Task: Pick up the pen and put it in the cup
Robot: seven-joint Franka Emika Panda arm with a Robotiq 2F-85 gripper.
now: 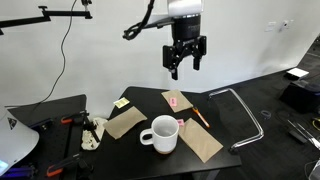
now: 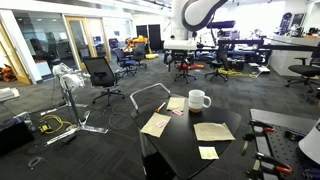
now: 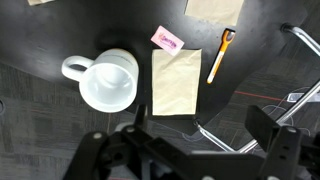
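The orange pen [image 3: 218,55] lies flat on the black table, beside a tan paper sheet [image 3: 177,82]; it also shows in an exterior view [image 1: 200,116]. The white mug [image 3: 108,80] stands upright and empty on the other side of that sheet, its handle pointing away from the pen. The mug shows in both exterior views [image 1: 160,134] [image 2: 198,99]. My gripper [image 1: 186,55] hangs high above the table, open and empty. In the wrist view its fingers [image 3: 200,135] frame the table edge, apart from the pen and the mug.
A pink paper piece [image 3: 166,40] lies near the pen's far end. More tan sheets [image 1: 125,123] [image 1: 200,142] and a yellow note [image 1: 121,103] lie on the table [image 1: 150,98]. A metal tube frame [image 1: 245,110] stands beside the table. Office chairs [image 2: 103,72] stand behind.
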